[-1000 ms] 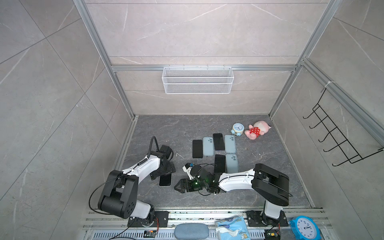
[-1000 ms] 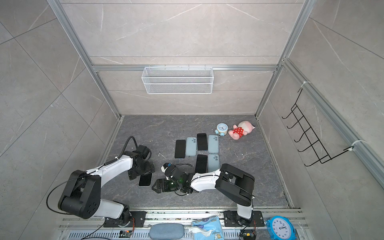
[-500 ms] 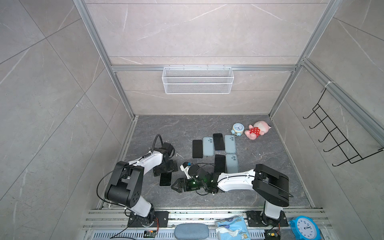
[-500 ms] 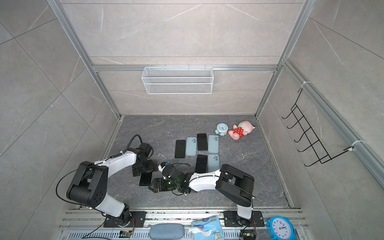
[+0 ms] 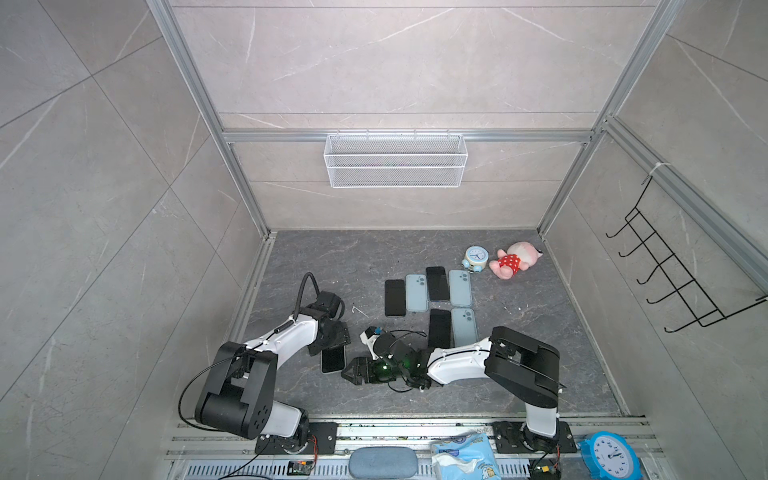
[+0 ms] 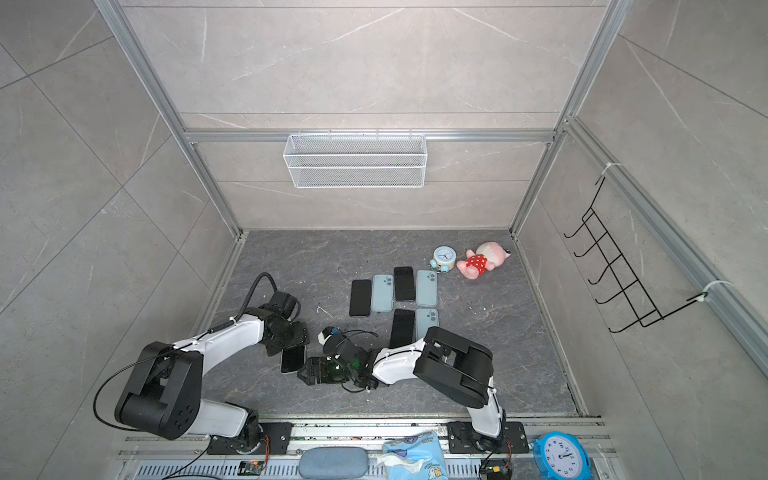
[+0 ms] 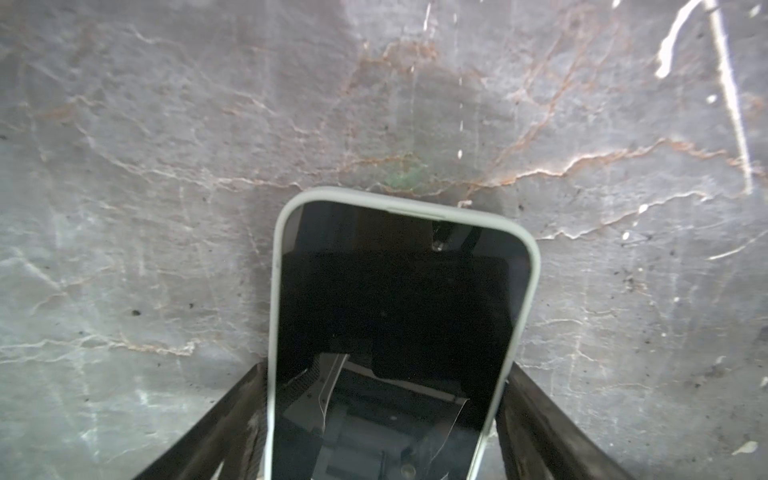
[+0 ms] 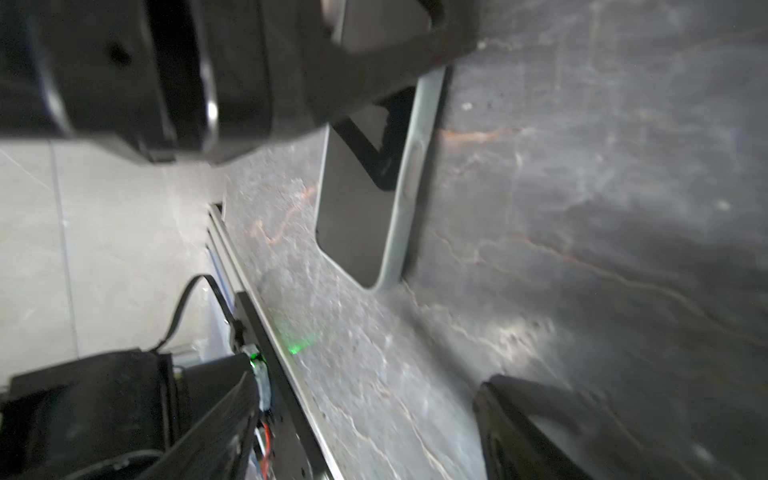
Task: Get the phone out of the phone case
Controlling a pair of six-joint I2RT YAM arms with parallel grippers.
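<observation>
The phone [image 7: 395, 291], dark screen up in a pale grey-green phone case [image 7: 399, 203], lies flat on the floor at the front left in both top views [image 5: 333, 360] [image 6: 293, 360]. My left gripper [image 7: 385, 370] straddles its near end, one dark finger against each long side of the case; in both top views it sits over the phone's far end [image 5: 333, 343] [image 6: 292, 341]. My right gripper [image 5: 348, 371] [image 6: 305, 371] lies low just right of the phone, pointing at it. It stands open [image 8: 365, 415] with only bare floor between its fingers. The right wrist view also shows the cased phone [image 8: 357, 208].
Behind the grippers lie three black phones [image 5: 395, 297] [image 5: 437, 283] [image 5: 439, 328] and three blue cases [image 5: 416, 292] [image 5: 460, 288] [image 5: 464, 327]. A small clock [image 5: 476, 257] and a pink plush [image 5: 513, 259] sit at the back right. A wire basket [image 5: 395, 160] hangs on the back wall.
My left fingers have narrowed onto the sides of the cased phone and the left arm has shifted its elbow. The right gripper has crept slightly left toward the phone.
</observation>
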